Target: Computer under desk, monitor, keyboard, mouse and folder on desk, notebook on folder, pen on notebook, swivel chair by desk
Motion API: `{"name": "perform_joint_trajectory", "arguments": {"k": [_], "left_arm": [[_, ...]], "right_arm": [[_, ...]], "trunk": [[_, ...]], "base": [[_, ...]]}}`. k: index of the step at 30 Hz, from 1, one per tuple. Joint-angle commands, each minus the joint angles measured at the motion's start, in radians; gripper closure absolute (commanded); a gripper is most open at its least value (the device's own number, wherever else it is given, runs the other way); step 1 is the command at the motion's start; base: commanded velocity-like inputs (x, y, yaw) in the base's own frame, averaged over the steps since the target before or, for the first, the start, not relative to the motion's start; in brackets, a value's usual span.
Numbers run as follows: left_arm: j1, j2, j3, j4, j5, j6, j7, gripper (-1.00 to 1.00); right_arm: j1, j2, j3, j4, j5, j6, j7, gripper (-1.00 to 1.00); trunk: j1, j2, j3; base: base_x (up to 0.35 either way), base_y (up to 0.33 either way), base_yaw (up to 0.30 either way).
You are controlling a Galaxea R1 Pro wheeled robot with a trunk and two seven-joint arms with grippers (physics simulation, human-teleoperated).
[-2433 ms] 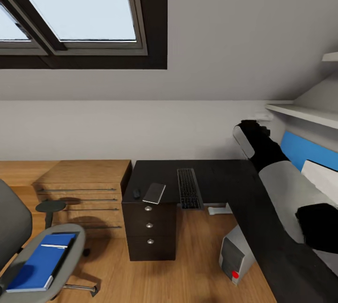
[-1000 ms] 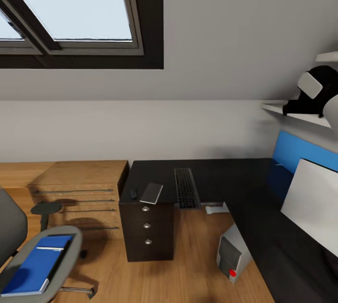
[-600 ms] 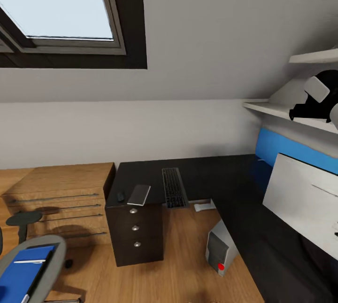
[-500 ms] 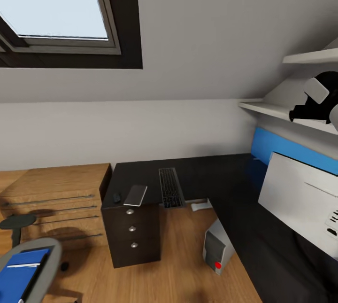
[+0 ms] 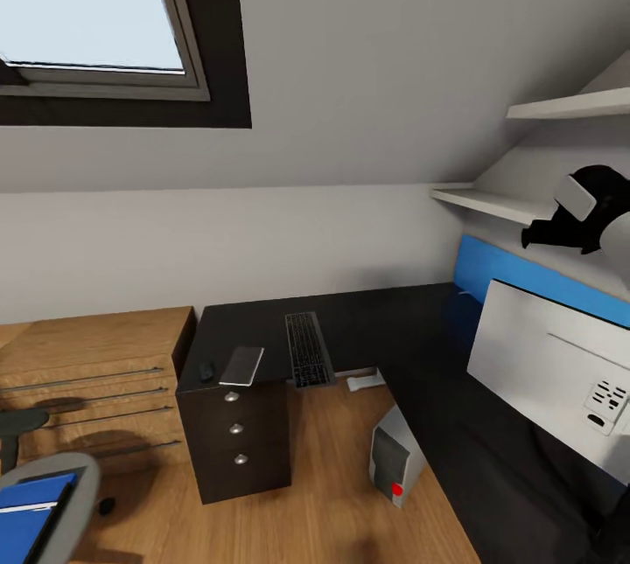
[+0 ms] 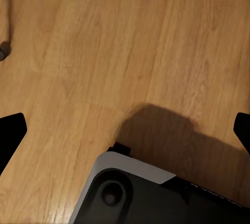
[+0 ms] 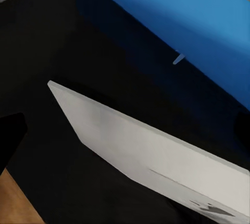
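Monitor (image 5: 547,376) now standing on desk (image 5: 367,323); right claw (image 5: 538,236) raised clear, state indeterminate.
Keyboard (image 5: 306,349) already placed; folder (image 5: 24,513) still on swivel chair (image 5: 66,470).

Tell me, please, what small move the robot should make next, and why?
Probably lower the right gripper toward the monitor: it hangs above the monitor, whose white back faces out, while the keyboard already lies on the desk.
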Motion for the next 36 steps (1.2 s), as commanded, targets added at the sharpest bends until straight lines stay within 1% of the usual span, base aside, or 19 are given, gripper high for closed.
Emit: {"name": "perform_joint_trajectory", "arguments": {"k": [1,7,11,12,15,19,27,34,35,36], "left_arm": [[0.000,0.001,-0.009,-0.001,0.008,-0.004,0.006,-1.00],[0.000,0.002,-0.008,-0.001,0.008,-0.004,0.005,-1.00],[0.000,0.002,-0.009,-0.002,0.008,-0.005,0.004,-1.00],[0.000,0.002,-0.009,-0.002,0.008,-0.005,0.004,-1.00],[0.000,0.002,-0.009,-0.002,0.008,-0.005,0.005,-1.00],[0.000,0.002,-0.009,-0.002,0.008,-0.004,0.007,-1.00],[0.000,0.001,-0.010,-0.002,0.007,-0.005,0.005,-1.00],[0.000,0.001,-0.010,-0.002,0.007,-0.004,0.005,-1.00],[0.000,0.001,-0.011,-0.002,0.007,-0.004,0.005,-1.00],[0.000,0.000,-0.011,-0.002,0.007,-0.004,0.006,-1.00]], "right_arm": [[0.002,-0.003,0.004,-0.002,-0.012,0.002,-0.006,-1.00],[0.007,-0.014,0.004,-0.002,-0.012,-0.002,0.009,-1.00],[0.025,-0.018,0.004,-0.002,-0.010,-0.005,0.016,-1.00],[0.038,-0.020,0.004,-0.002,-0.010,-0.013,0.016,-1.00],[0.051,-0.026,0.004,-0.002,-0.010,-0.038,0.017,-1.00],[0.071,-0.030,0.004,-0.002,-0.008,-0.051,0.017,-1.00],[0.088,-0.035,0.004,-0.002,-0.007,-0.054,0.017,-1.00],[0.113,-0.059,0.004,-0.001,-0.007,-0.074,0.017,-1.00],[0.121,-0.066,0.004,-0.002,-0.007,-0.077,0.017,-1.00],[0.137,-0.079,0.004,-0.002,-0.008,-0.081,0.019,-1.00]], "trunk": [[0.000,-0.001,0.000],[0.000,-0.001,0.000],[0.000,-0.001,0.000],[0.000,-0.001,0.000],[0.000,-0.001,0.000],[0.000,-0.001,0.000],[0.000,-0.001,0.000],[0.000,-0.001,0.000],[0.000,-0.001,0.000],[0.000,-0.001,0.000]], "base": [[0.000,0.000,-0.003],[0.014,0.000,-0.002],[0.238,0.043,0.000],[0.300,0.018,0.000],[0.288,0.008,0.000],[0.170,0.002,0.000],[0.241,0.000,0.000],[0.065,0.000,0.000],[0.014,0.000,0.000],[0.006,0.000,0.000]]}}
